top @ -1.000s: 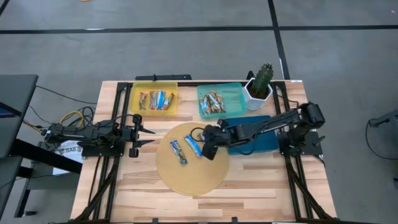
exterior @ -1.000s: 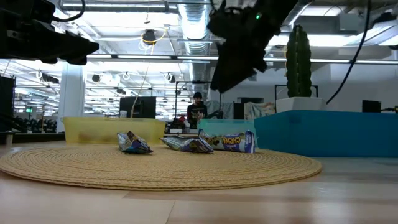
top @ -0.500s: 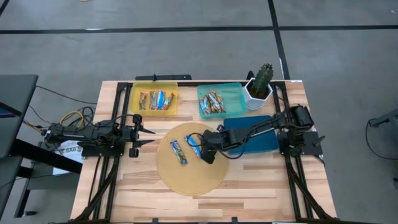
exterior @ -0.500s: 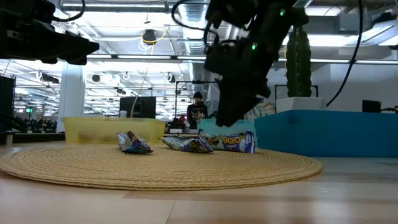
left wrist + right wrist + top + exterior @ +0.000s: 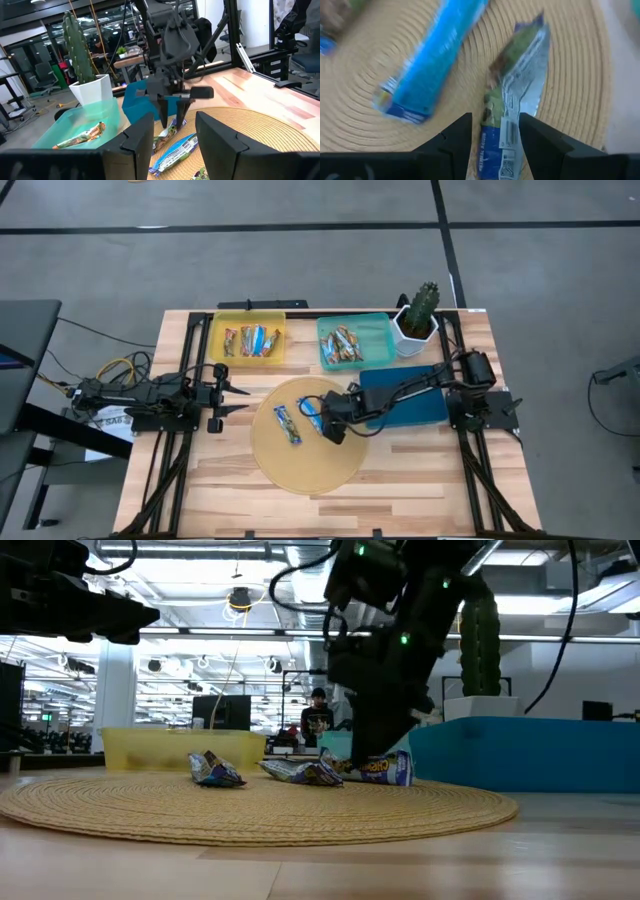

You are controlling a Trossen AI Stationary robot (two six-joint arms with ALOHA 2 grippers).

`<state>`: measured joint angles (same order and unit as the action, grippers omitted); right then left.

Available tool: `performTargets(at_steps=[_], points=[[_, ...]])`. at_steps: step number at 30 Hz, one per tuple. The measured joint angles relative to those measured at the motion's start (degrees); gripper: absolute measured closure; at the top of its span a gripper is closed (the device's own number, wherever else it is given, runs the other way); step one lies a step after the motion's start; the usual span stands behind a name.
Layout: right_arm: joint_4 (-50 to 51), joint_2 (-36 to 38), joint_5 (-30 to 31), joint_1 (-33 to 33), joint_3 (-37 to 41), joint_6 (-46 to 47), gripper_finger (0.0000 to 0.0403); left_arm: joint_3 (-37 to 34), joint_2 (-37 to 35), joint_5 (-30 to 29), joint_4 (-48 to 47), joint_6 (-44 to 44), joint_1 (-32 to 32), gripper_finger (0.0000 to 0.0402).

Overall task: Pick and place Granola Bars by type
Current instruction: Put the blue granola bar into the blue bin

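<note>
Right gripper point(image 5: 331, 423) low over the mat point(image 5: 300, 470), jaws parted, one finger point(image 5: 452, 145) either side of a bar point(image 5: 512, 100), not yet closed on it. Bar lay flat near the mat's 2 o'clock edge, long axis running straight ahead between the fingers, roughly 11 to 5 from above. Second bar point(image 5: 288, 424) just beside, toward 9. Left gripper point(image 5: 232, 399) parked off the mat at 9, jaws open, well apart from both.
</note>
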<state>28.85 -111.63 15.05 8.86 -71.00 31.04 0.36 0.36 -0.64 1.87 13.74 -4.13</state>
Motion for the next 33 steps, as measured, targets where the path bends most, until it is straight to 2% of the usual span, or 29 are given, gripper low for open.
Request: performTargets(at_steps=[11,33], points=[[1.0,-0.2,-0.1,0.0,0.1,-1.5,0.0256,0.0,0.0,0.0,0.0,0.0,0.0,0.0262],[2.0,-0.2,-0.1,0.0,0.1,-2.2,0.0397,0.0,0.0,0.0,0.0,0.0,0.0,0.0262]])
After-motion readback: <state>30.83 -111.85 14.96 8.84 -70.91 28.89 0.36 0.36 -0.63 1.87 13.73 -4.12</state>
